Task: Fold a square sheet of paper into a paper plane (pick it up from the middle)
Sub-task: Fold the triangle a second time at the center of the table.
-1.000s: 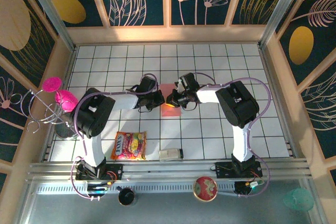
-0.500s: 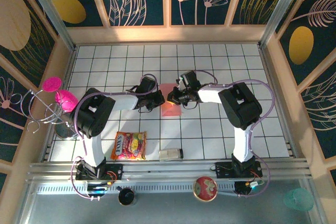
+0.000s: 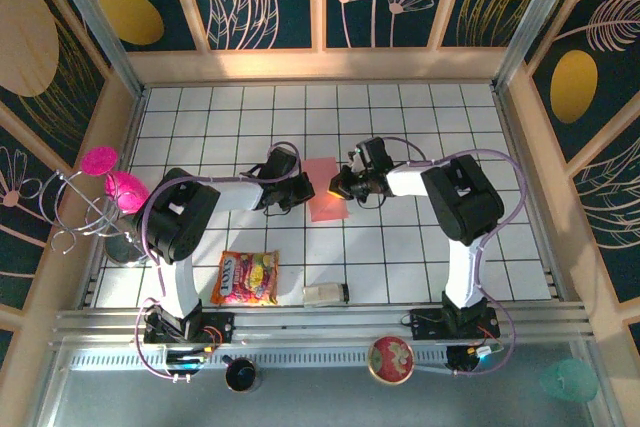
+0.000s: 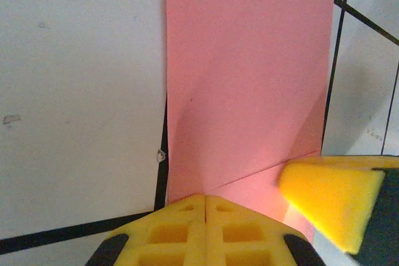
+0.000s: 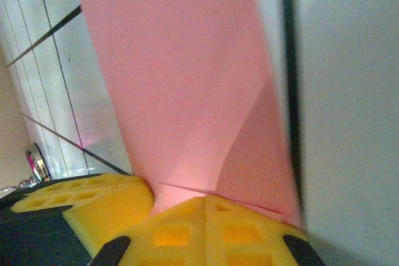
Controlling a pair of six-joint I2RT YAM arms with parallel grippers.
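Note:
The square sheet of paper [image 3: 322,199] lies folded into a salmon-pink strip, about one tile wide, on the white tiled table between my two grippers. My left gripper [image 3: 303,190] is shut, its yellow tips [image 4: 206,199] resting on the strip's near edge [image 4: 249,79] where a slanted crease begins. My right gripper [image 3: 337,188] is shut too, its tips [image 5: 206,199] on the opposite edge of the paper [image 5: 181,91], beside a darker shadow on it. Each wrist view catches the other gripper's yellow finger [image 4: 330,200] [image 5: 106,207] close by. Nothing visibly sits between either pair of jaws.
An orange-yellow snack packet [image 3: 245,277] and a small pale box [image 3: 325,294] lie near the front edge. A wire stand with magenta round pieces [image 3: 110,185] stands at the left. A red disc [image 3: 390,359] and a black cap [image 3: 240,375] sit on the front rail.
My right gripper has slid to the right across the paper, uncovering more of the strip. The left gripper has stayed put, and both have stayed shut.

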